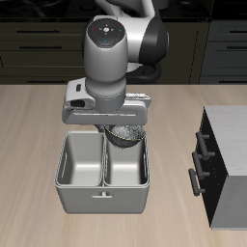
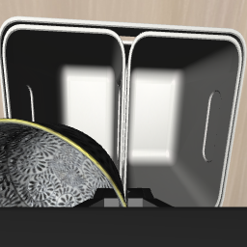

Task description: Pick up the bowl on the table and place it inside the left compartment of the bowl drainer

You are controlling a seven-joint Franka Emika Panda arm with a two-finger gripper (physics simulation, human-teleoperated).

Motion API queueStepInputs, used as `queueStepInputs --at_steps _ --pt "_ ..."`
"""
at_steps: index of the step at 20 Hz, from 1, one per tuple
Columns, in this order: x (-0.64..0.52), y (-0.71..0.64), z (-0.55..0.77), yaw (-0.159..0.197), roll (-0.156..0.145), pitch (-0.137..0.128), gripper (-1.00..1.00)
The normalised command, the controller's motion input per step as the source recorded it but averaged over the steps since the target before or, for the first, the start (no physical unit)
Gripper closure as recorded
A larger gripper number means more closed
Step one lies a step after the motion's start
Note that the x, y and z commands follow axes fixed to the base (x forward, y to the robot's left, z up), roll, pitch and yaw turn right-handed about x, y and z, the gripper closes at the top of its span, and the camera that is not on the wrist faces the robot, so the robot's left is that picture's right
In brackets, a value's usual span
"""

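The gripper (image 1: 123, 127) held the bowl (image 1: 128, 136) tight near the middle of the frame, over the back of the bowl drainer (image 1: 101, 201), with the left compartment (image 1: 81, 162) toward the lower left.

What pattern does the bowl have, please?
The bowl has a grey and white lace-like floral pattern with a thin yellowish rim, clearest in the wrist view.

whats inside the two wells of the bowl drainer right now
Both wells of the bowl drainer look bare, only grey metal floor showing. The bowl hangs in the gripper above the rim and hides part of one well.
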Motion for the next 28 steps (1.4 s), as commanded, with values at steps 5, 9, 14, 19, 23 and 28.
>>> queueStepInputs --at_steps 5,9,14,19,23,28 --pt "-0.01 -0.03 -0.08 0.022 0.005 0.013 1.00" --pt "0.01 -0.05 -0.07 0.011 -0.006 0.010 1.00" --pt "0.01 -0.04 -0.02 0.034 -0.032 0.001 1.00" --pt "0.00 -0.08 0.00 0.003 -0.004 0.001 -1.00" --pt "-0.02 -0.09 -0.02 0.014 -0.010 0.003 -1.00" --pt "-0.01 -0.08 0.01 0.004 -0.002 -0.005 -1.00"
